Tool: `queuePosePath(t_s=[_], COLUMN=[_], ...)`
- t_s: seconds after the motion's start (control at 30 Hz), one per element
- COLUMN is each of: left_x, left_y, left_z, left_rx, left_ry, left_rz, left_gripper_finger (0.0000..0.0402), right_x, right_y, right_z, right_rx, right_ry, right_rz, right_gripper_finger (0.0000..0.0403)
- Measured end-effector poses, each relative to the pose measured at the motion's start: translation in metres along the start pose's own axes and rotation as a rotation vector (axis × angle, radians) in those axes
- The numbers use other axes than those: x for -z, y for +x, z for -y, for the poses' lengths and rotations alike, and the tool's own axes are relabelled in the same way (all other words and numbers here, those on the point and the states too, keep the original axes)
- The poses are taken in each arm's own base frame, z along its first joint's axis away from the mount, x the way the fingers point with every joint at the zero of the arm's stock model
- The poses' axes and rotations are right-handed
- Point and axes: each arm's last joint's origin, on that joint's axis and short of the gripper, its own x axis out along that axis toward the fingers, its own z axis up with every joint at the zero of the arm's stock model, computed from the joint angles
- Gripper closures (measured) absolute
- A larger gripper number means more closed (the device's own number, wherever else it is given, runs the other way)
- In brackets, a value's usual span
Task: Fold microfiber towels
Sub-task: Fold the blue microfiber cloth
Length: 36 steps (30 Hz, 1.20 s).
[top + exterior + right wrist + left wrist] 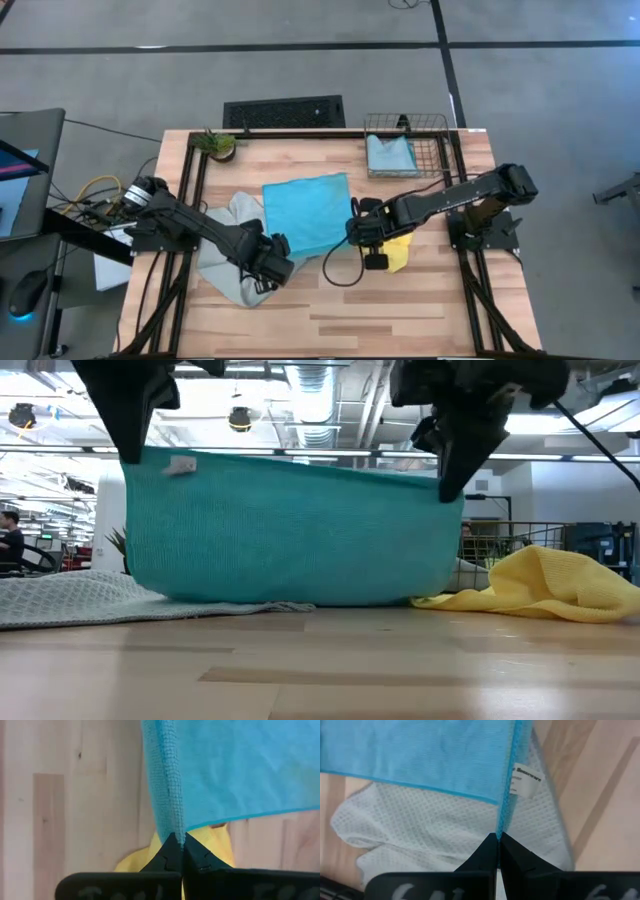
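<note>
Cyan towel point(308, 212) hangs mid-surface, near edge lifted: left pincer point(272, 262) and right pincer point(366, 240) each clamped tight on a near corner. Light, limp, sags between grips; hold hemmed corners, keep edge taut

The worktop point(400, 310) is a pale wood-plank surface edged by a black frame. On its left part lies a crumpled grey-green towel point(222, 270), spread flat in the low view. A bright yellow towel point(398, 252) lies bunched on the right part, just beside the middle. At the far right corner stands a wire mesh basket point(432, 130) holding a pale blue towel point(390, 155). A small potted plant point(217, 145) stands at the far left corner. The cyan-blue towel point(308, 212) hangs in the middle, its lower edge touching the wood in the low view. A black cable point(338, 272) loops above the planks from the right gripper's wrist.
</note>
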Motion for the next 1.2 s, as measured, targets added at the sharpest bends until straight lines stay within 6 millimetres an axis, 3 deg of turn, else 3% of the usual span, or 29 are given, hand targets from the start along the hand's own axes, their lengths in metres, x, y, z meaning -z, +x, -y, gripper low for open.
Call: queuePosePath(t_s=[0.17,0.43,0.67,0.93,1.2], left_x=[-0.009,-0.031,-0.040,-0.052,-0.061], left_y=[0.005,0.022,0.051,0.066,0.071], left_z=[-0.018,-0.060,-0.101,-0.137,-0.166], left_rx=[-0.073,-0.192,-0.254,-0.287,-0.274], left_ry=[-0.030,-0.069,-0.138,-0.142,-0.196], left_rz=[-0.009,-0.025,-0.103,-0.101,-0.091], left_gripper_finger=[0.0401,0.0401,0.0401,0.0401,0.0401], right_x=[-0.004,-0.005,-0.007,-0.004,-0.005], right_y=[0.002,0.004,0.036,0.072,0.077], right_z=[0.029,0.095,0.134,0.163,0.172], right_rx=[0.033,0.166,0.206,0.220,0.243], right_ry=[0.008,0.077,0.118,0.123,0.116], right_rz=[0.024,0.065,0.041,-0.012,-0.002], right_gripper_finger=[0.0396,0.0396,0.0396,0.0396,0.0387])
